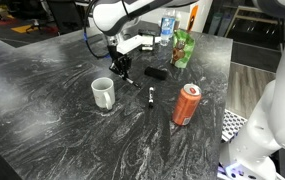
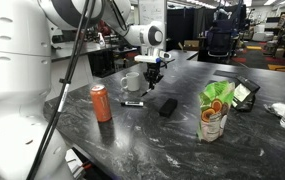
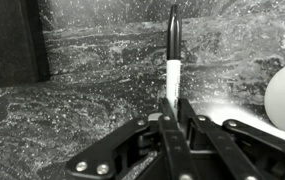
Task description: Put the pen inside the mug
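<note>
— 1 question: what has the gripper (image 3: 172,105) got?
— The pen (image 3: 172,72). In the wrist view the jaws are nearly closed, pinching its pale shaft, and the dark end reaches out past the fingertips.
— Is it lifted off the table (image 1: 42,130)?
— I cannot tell.
— Where is the mug (image 1: 103,92)?
— Upright on the table, just beside the gripper and lower than it, not touching.
— What else is around the gripper?
— 1 black marker (image 1: 151,97) lies flat on its other side. 1 orange-red can (image 1: 187,104) stands farther off that way. 1 black block (image 1: 155,72) sits near the gripper.
</note>
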Motion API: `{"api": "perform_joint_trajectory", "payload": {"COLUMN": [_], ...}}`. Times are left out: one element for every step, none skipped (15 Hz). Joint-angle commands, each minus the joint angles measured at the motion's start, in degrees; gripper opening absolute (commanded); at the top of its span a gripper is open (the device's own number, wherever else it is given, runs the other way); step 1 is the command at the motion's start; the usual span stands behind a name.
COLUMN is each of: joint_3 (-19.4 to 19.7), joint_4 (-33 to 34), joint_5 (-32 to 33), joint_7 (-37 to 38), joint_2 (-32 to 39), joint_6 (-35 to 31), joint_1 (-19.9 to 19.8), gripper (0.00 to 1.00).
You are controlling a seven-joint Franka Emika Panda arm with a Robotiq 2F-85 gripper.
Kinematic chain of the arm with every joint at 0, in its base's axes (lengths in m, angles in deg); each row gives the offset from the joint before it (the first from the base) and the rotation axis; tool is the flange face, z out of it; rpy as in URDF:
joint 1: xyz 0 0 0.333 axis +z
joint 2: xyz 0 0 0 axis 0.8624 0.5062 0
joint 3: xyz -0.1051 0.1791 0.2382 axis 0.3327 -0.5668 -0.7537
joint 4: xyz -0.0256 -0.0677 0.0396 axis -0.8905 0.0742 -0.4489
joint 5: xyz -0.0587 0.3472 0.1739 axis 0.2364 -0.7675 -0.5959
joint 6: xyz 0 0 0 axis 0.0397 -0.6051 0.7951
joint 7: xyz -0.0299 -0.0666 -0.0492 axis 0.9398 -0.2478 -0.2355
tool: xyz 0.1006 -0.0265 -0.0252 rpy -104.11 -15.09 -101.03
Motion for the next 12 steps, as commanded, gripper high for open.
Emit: {"api": "perform_joint_trajectory", "payload": {"joint_3": [-0.7, -0.9, -1.2, -1.5, -1.8, -2.2, -2.6, -3.0, -3.5, -3.9, -4.3, -4.7], "joint_4": [-1.2, -1.6, -2.1, -2.5, -3.0, -3.3, -4.0, -5.2, -6.4, -8.5, -10.2, -12.3], "joint_5": [-0.8, -0.8, -1.0, -1.0, -0.9, -1.0, -1.3, -1.5, -1.9, -1.3, -1.0, -0.1], "joint_7": [0.5, 0.3, -0.1, -0.3, -0.7, -1.1, -1.6, -2.0, -2.4, -2.3, -2.8, -2.4], "joint_2": [-3.9, -4.8, -5.8, -6.7, -7.6, -8.2, -9.2, -10.2, -11.3, -12.7, -13.8, -15.1], "joint_6": [-4.2, -5.7, -7.2, -8.7, -10.4, -11.8, -13.3, -15.0, -16.8, -20.3, -23.0, -26.7], "joint_1": [-0.3, -0.2, -0.1, 0.1, 0.2, 0.4, 0.6, 0.8, 0.9, 1.4, 1.6, 2.1], "gripper": [0.03, 0.03, 0.03, 0.03, 0.03, 0.03, 0.03, 0.03, 0.03, 0.03, 0.03, 0.03]}}
